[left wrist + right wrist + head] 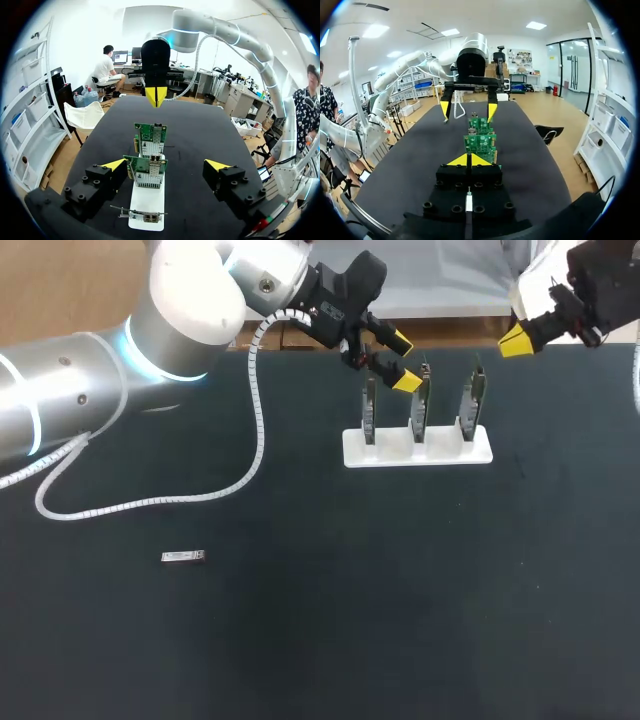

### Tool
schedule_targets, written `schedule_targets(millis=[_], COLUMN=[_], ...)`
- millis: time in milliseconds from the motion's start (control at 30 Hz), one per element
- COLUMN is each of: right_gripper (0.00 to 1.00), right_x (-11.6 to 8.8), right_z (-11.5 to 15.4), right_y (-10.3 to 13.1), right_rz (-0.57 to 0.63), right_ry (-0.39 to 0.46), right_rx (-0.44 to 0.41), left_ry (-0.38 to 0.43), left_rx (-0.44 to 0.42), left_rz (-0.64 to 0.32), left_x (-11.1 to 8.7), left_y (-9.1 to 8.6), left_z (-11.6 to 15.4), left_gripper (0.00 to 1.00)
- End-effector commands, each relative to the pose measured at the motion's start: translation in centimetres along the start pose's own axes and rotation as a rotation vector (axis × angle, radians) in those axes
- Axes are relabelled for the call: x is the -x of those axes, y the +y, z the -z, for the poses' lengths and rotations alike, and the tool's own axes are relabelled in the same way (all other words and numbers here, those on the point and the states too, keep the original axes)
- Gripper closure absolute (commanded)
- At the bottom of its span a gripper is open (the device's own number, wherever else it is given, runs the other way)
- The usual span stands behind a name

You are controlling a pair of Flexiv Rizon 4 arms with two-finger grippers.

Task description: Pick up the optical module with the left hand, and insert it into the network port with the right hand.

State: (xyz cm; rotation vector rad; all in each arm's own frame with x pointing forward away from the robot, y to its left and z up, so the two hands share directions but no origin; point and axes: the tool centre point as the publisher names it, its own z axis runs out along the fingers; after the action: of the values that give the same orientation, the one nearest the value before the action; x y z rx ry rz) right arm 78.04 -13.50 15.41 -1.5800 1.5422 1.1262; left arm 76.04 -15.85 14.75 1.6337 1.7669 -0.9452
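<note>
The optical module [183, 557], a small silver bar, lies flat on the black table at the left, far from both grippers. Three green network cards [420, 405] stand upright in a white stand [418, 447] at the back middle. My left gripper [397, 361] hangs open at the stand's left end, holding nothing. From the left wrist the cards [149, 170] line up ahead between its fingers [114, 165]. My right gripper [520, 340] is shut and empty, off the stand's right end. The right wrist view shows its closed tips [469, 160] facing the cards [481, 140] and the left gripper [468, 110] beyond.
A white coiled cable [150, 502] from my left arm droops onto the table between the arm and the module. The black tabletop [400, 620] stretches in front of the stand.
</note>
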Motion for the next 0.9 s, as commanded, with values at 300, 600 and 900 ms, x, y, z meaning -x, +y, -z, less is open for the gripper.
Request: schedule_targets(millis=[300,600,900], right_gripper=[1.00,0.00,0.00], right_x=[-0.08,0.10,0.10], right_z=[-0.11,-0.17,-0.17], right_y=[0.61,0.51,0.51], right_rz=[-0.002,-0.037,-0.037], right_ry=[0.006,0.013,0.013], right_rx=[0.005,0.026,0.026], left_ry=[0.004,0.004,0.004], left_rx=[-0.004,-0.004,-0.004], left_rz=[0.000,0.000,0.000], left_x=[0.09,0.09,0.09], left_y=[0.20,0.20,0.20], left_z=[-0.03,-0.03,-0.03], left_gripper=[0.00,0.00,0.00])
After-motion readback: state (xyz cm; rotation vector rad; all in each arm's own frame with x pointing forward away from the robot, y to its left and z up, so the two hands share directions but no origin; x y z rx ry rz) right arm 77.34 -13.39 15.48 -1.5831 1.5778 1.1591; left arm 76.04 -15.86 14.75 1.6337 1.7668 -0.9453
